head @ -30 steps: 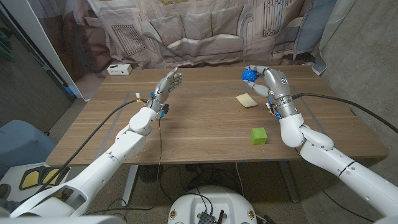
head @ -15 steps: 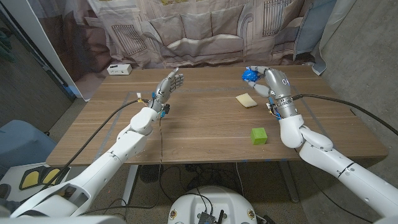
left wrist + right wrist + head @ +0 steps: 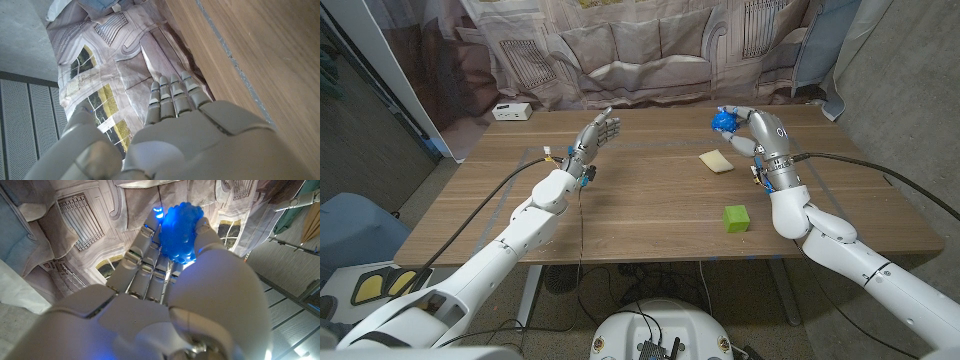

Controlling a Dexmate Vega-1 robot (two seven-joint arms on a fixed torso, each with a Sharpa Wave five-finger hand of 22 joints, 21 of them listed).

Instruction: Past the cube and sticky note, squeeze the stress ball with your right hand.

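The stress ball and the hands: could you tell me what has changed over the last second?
Very little has changed. The right hand still holds the blue stress ball past the sticky note and green cube; the left hand has edged slightly farther from the robot, fingers still apart. Note and cube stayed put.

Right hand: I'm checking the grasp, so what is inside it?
The right hand holds the blue stress ball between its fingers and thumb. The ball's far side and the palm beneath it are covered.

left hand (image 3: pixel 175 130) fingers straight, empty | wooden table (image 3: pixel 260 45) | printed curtain (image 3: pixel 115 60)
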